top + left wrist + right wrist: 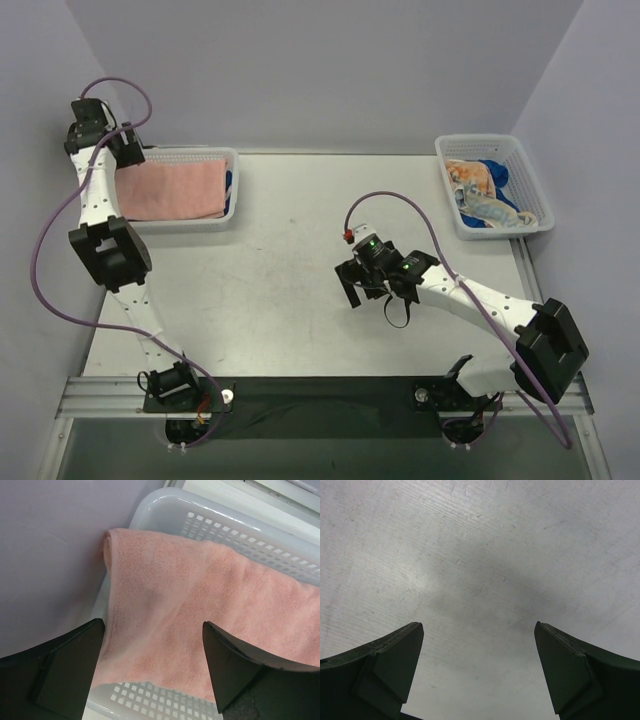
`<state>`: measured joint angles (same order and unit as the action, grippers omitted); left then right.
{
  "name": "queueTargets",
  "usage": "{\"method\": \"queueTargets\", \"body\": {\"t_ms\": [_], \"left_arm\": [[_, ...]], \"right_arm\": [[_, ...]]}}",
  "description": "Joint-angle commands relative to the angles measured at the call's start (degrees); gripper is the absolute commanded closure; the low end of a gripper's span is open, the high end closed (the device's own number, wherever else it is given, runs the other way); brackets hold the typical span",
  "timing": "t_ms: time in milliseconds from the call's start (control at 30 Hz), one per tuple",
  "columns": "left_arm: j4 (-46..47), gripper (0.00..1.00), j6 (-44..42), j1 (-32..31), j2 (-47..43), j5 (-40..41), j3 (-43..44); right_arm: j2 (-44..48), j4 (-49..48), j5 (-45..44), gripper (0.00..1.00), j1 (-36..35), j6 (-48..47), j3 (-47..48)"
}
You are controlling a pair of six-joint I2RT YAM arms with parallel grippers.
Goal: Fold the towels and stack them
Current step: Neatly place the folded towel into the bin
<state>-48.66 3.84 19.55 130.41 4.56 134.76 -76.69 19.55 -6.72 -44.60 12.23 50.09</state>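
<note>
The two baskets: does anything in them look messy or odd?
Yes. In the right basket, a blue towel and a white printed towel lie crumpled in a heap, unfolded. The pink towel in the left basket lies flat and neat.

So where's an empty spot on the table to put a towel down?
The middle of the table is bare, between the left basket and the right basket, left of the open right claw. The baskets are crowded: a pink towel fills the left one, crumpled towels the right.

White arms (97,195), black fingers (65,667), purple cables (390,195)
</note>
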Motion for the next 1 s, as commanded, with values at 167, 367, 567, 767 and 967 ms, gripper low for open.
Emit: {"method": "queueTargets", "body": {"t_ms": [167, 367, 567, 767, 967], "left_arm": [[3.93, 0.09, -0.23, -1.97, -9.11, 9.68, -1.25], [5.68, 0.14, -0.76, -6.18, -13.24, 7.85, -5.19], [13.68, 0.37, 1.87, -12.25, -15.62, -4.09, -17.75], [19.74, 0.34, 7.76, -15.06, -13.52, -10.36, -23.93], [28.7, 0.29, 10.75, -18.66, -13.25, -8.87, -30.07]], "right_arm": [[0.04, 1.72, 0.04, 0.0, 0.39, -1.33, 1.68], [1.62, 1.72, -0.84, 0.0, 0.39, -1.15, 0.28], [2.24, 1.72, -0.93, 0.0, 0.39, -0.63, 0.19], [4.43, 1.46, -1.54, 0.0, 0.39, 0.16, -2.01], [5.32, 1.28, -1.63, 0.0, 0.39, 1.04, -3.33]]}}
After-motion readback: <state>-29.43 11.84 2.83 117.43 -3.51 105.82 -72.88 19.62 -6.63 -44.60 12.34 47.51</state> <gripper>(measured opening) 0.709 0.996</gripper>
